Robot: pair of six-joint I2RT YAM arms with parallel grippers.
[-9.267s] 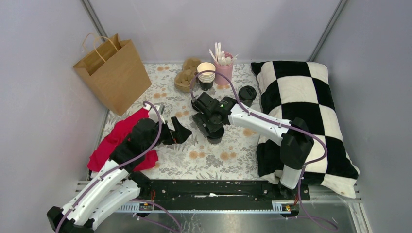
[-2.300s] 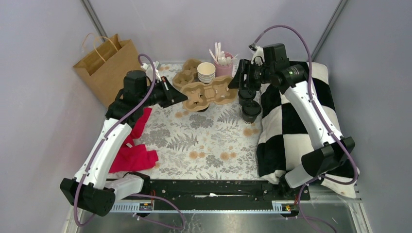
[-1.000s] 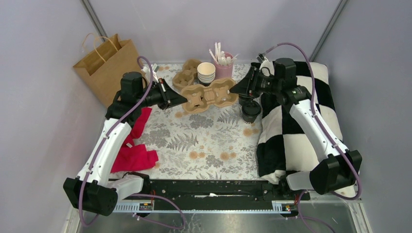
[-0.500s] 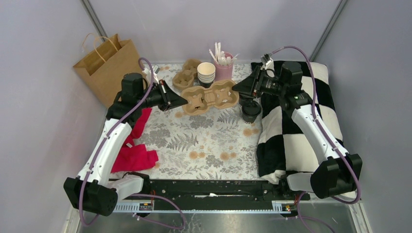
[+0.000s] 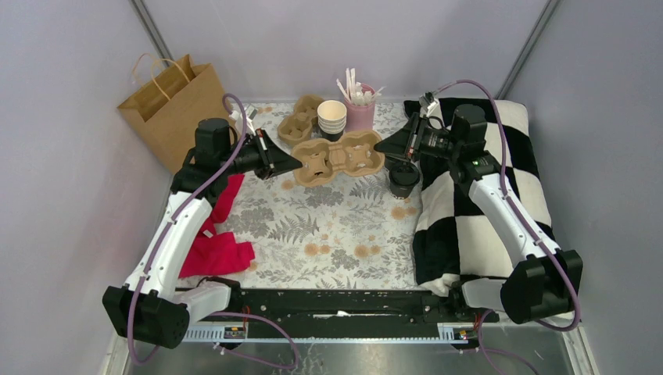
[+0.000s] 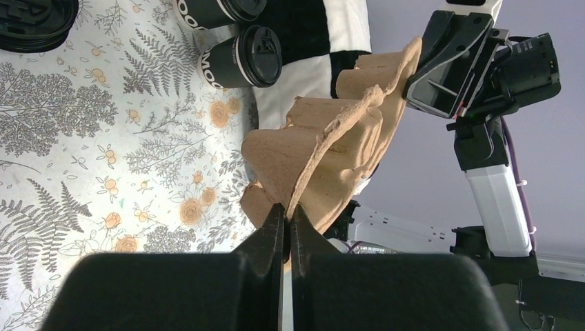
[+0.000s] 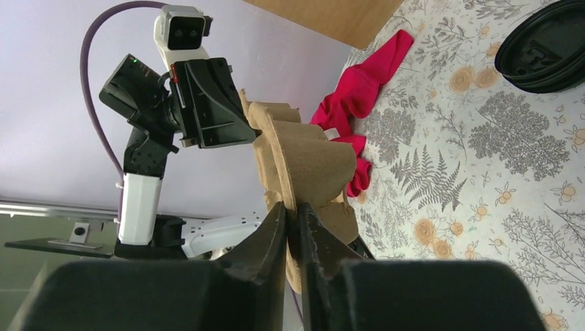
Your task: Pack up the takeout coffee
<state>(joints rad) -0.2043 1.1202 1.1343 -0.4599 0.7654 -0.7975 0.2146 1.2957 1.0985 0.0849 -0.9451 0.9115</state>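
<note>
"Two grippers on one tray?"

"Yes. The tan moulded-pulp cup carrier [image 5: 340, 156] hangs level in the air above the floral-print tablecloth [image 5: 328, 226]. The left gripper [image 5: 291, 165] is pinched on its left end and the right gripper [image 5: 381, 146] on its right end. In each wrist view the fingers are pressed together with only the cardboard rim between them."

"Where is the takeout coffee?"

"Down on the tablecloth. A lidded black paper cup [image 5: 403, 178] stands upright just beside the edge of the black-and-white checked pillow [image 5: 485, 195], near the carrier's right end and lower than it. The left wrist view shows a second lidded cup [image 6: 217, 8] close behind it."

"What else is around?"

"A brown paper bag [image 5: 184, 117] stands at the far left, with a red cloth [image 5: 211, 250] crumpled nearer the arms. A nested stack of lidless cups [image 5: 331, 117] and a pink cup of stirrers [image 5: 360, 113] stand at the back."
</note>
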